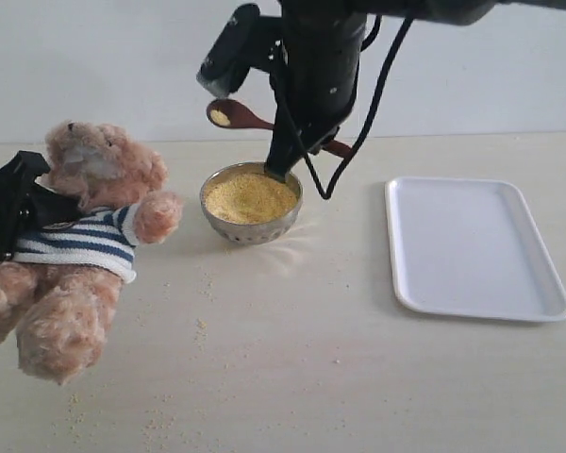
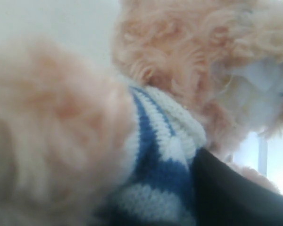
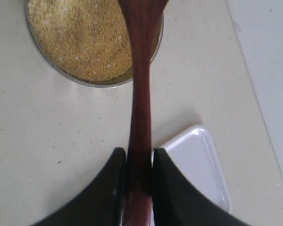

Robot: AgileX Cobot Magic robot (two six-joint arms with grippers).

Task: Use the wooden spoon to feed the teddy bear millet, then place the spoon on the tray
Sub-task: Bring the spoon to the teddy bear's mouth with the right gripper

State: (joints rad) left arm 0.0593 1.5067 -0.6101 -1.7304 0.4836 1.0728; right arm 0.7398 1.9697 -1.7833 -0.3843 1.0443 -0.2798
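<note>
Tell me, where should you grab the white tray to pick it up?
I'd pinch the tray by its low raised rim, coming straight down from above with one finger inside and one outside. It lies flat on the table, so only the rim sticks up. The long edge facing the bowl is free.

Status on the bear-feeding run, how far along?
Done: the scoop. The wooden spoon carries some millet, raised near the bowl. In hand: right gripper clamped on the spoon handle, left gripper holding the teddy bear up. Left: the spoon is well short of the bear's face, and the tray has no spoon on it.
</note>
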